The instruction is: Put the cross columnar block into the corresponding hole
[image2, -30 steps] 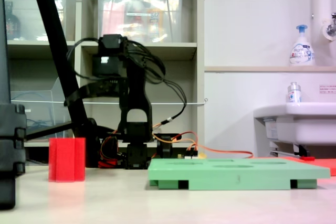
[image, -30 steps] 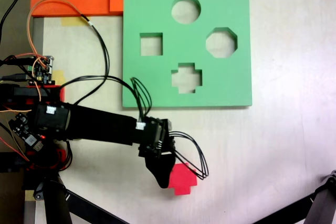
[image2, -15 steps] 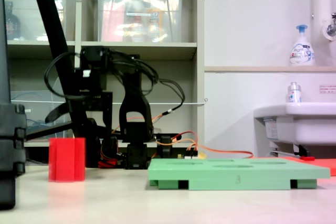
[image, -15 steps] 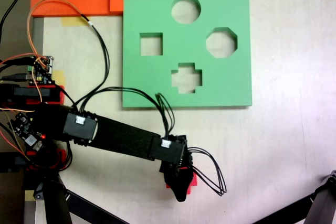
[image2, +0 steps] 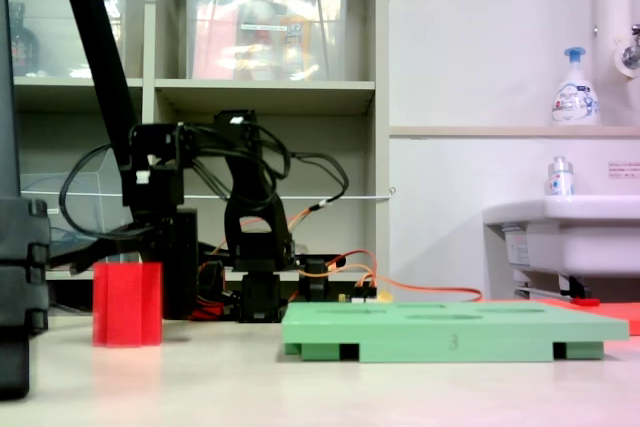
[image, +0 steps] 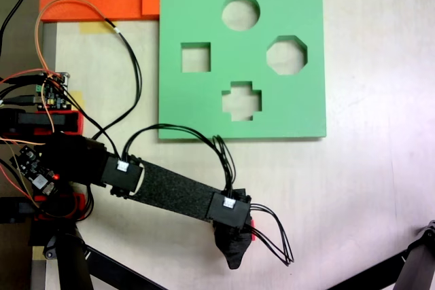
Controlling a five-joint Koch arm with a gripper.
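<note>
In the first exterior view the gripper (image: 233, 252) is hanging right over the red block (image: 251, 230), hiding nearly all of it; whether its jaws are open or closed cannot be told. The red block is standing upright on the table (image2: 300, 387). The cross-shaped hole (image: 241, 100) in the green board (image: 197, 100) is lying well beyond the gripper, toward the first exterior view's top.

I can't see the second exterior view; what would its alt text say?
A black robot arm lowers its hand over an upright red block on a pale table. A flat green foam board lies to the second exterior view's right.
</note>
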